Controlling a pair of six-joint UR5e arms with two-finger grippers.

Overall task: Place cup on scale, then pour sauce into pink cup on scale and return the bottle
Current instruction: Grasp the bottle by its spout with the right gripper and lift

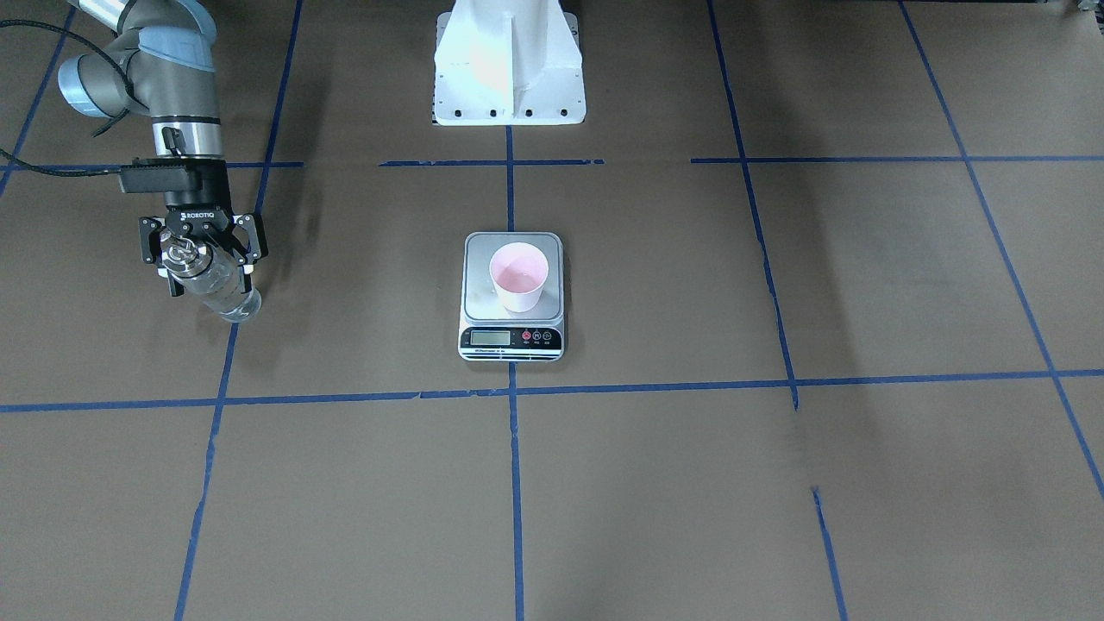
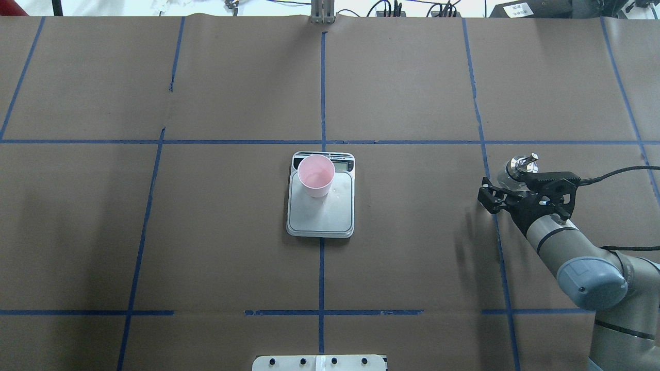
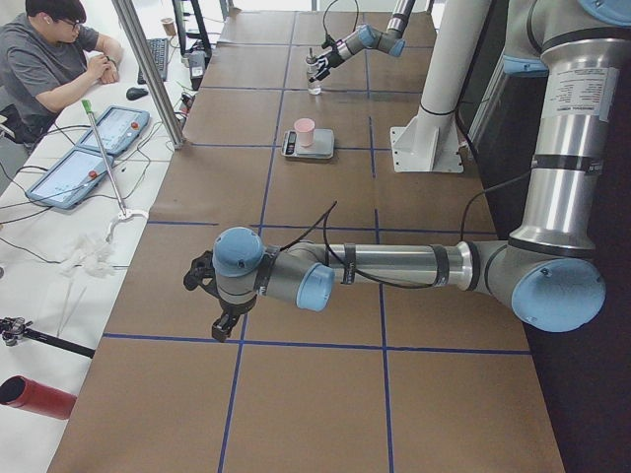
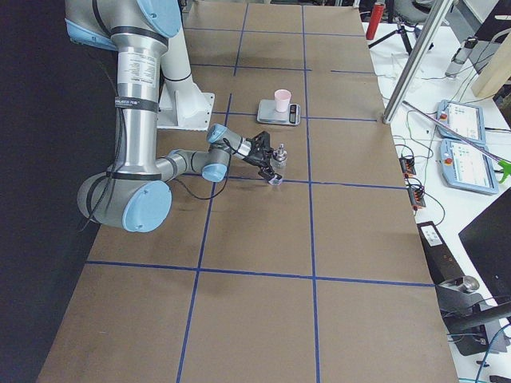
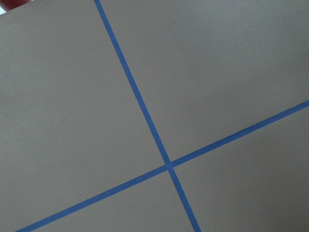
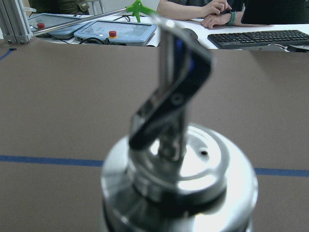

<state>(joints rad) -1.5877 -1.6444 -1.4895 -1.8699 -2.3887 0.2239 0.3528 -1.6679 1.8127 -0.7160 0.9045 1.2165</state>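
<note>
The pale pink cup (image 1: 518, 276) stands upright on the silver scale (image 1: 479, 304), toward its display end; it also shows in the overhead view (image 2: 315, 175). The clear glass bottle (image 1: 226, 293) with clear liquid stands on the table far to the robot's right, on a blue tape line. My right gripper (image 1: 207, 274) is around its upper part, with the fingers spread on either side and small gaps showing. The right wrist view shows the metal cap and spout (image 6: 178, 183) close up. My left gripper (image 3: 207, 301) hovers over bare table, and I cannot tell if it is open.
The white robot base (image 1: 509, 69) stands behind the scale. Blue tape lines grid the brown table. A person sits at a side desk with tablets (image 3: 108, 133) and a keyboard beyond the table's far edge.
</note>
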